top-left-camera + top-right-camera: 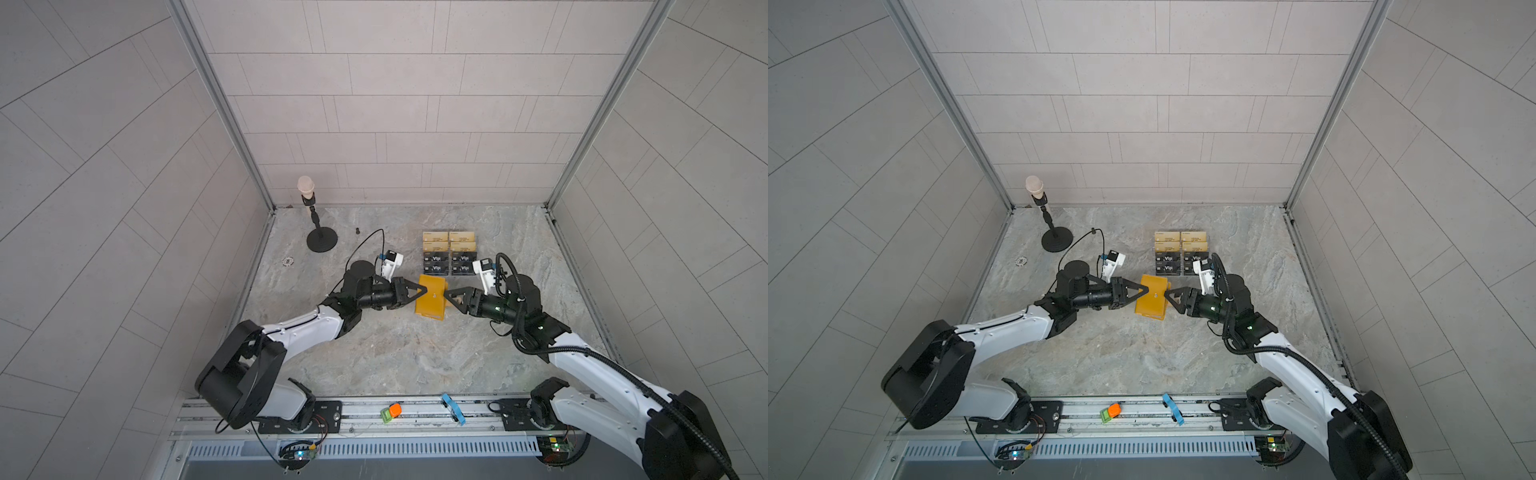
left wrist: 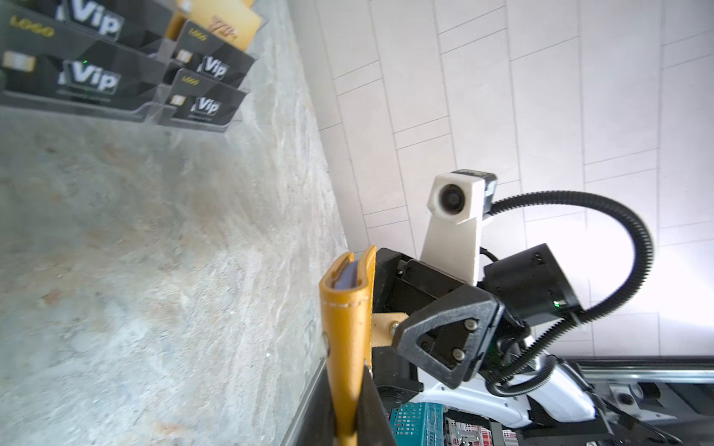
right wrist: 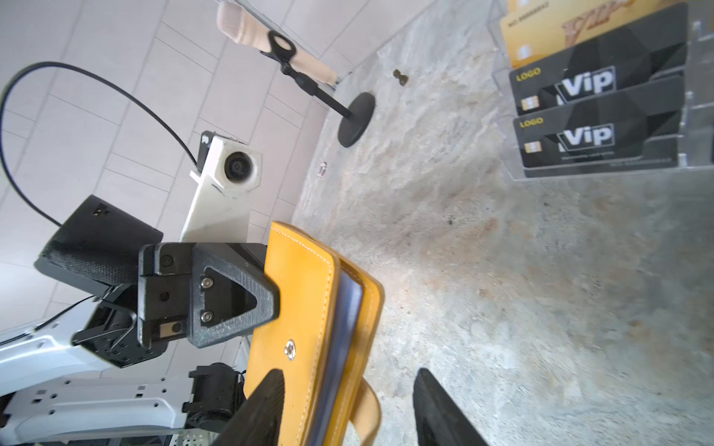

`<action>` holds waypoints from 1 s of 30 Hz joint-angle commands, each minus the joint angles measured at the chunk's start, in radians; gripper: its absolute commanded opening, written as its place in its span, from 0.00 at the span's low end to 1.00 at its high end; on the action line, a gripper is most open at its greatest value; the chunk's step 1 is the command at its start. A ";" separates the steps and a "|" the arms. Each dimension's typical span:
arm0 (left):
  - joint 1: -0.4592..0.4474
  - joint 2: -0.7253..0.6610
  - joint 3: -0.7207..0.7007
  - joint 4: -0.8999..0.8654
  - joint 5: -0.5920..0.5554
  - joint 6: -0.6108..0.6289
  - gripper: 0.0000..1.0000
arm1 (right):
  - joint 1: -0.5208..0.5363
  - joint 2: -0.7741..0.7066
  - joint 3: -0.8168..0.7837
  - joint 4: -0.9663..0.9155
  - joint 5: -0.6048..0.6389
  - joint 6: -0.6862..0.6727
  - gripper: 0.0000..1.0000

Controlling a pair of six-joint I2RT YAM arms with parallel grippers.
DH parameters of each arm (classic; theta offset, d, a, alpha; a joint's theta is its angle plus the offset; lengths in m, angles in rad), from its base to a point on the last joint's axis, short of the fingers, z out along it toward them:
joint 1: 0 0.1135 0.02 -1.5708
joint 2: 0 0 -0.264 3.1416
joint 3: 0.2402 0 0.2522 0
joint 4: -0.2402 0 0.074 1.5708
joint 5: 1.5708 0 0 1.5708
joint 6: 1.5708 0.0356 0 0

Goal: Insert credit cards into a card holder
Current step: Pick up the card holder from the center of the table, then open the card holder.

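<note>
**Card holder clamped on one edge, not yet spread open**

The card holder (image 1: 432,305) is at the middle of the table (image 1: 386,357), between the two arms in both top views. I cannot tell whether its lower edge rests on the table. The left gripper (image 1: 424,290) comes in from 9 o'clock and is closed tight on that edge. The left wrist view shows the yellow covers pinched between its jaws.

The right gripper (image 1: 446,294) reaches in from 3 o'clock with its jaws apart. In the right wrist view one jaw lies over the front cover and the other stands clear on the far side, so it grips nothing.

The snap tab (image 3: 371,401) hangs loose. The grey-blue sleeves (image 3: 349,309) show between covers that are only slightly parted. The credit cards (image 1: 449,264), black with white "Vip", stand in the clear stand (image 3: 541,175) at 12 o'clock of the holder, with the gold cards (image 1: 449,237) beyond them. None is in a sleeve.

Several things could go wrong from here:
- **Covers:** if the right jaws close over both covers instead of one, the booklet will not open.
- **Tab:** the dangling tab could get caught in that grip.
- **Grip:** a push on the cover could pivot or slip the holder, since it is held at one edge only.
- **Stand:** the right wrist sits just beside the stand, so a careless swing toward 12 o'clock could knock it.
- **Sleeves:** they look limp and may buckle under a card.
</note>
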 commanded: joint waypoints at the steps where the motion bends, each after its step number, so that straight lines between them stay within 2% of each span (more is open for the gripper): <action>1: 0.008 -0.049 0.039 0.024 0.027 -0.041 0.09 | -0.023 -0.068 0.000 0.064 -0.062 0.070 0.55; 7: 0.006 -0.093 0.044 0.074 0.040 -0.102 0.10 | -0.028 -0.086 0.004 0.114 -0.122 0.094 0.46; 13: -0.003 -0.138 0.047 0.042 0.040 -0.096 0.11 | -0.028 -0.092 -0.007 0.177 -0.151 0.124 0.41; 28: -0.037 -0.144 0.074 0.049 0.066 -0.103 0.13 | -0.026 -0.086 -0.040 0.261 -0.191 0.153 0.32; 29: -0.038 -0.144 0.073 0.056 0.071 -0.108 0.12 | -0.027 -0.082 -0.044 0.267 -0.191 0.153 0.26; 30: -0.038 -0.145 0.073 0.060 0.072 -0.112 0.12 | -0.027 -0.080 -0.048 0.268 -0.189 0.155 0.01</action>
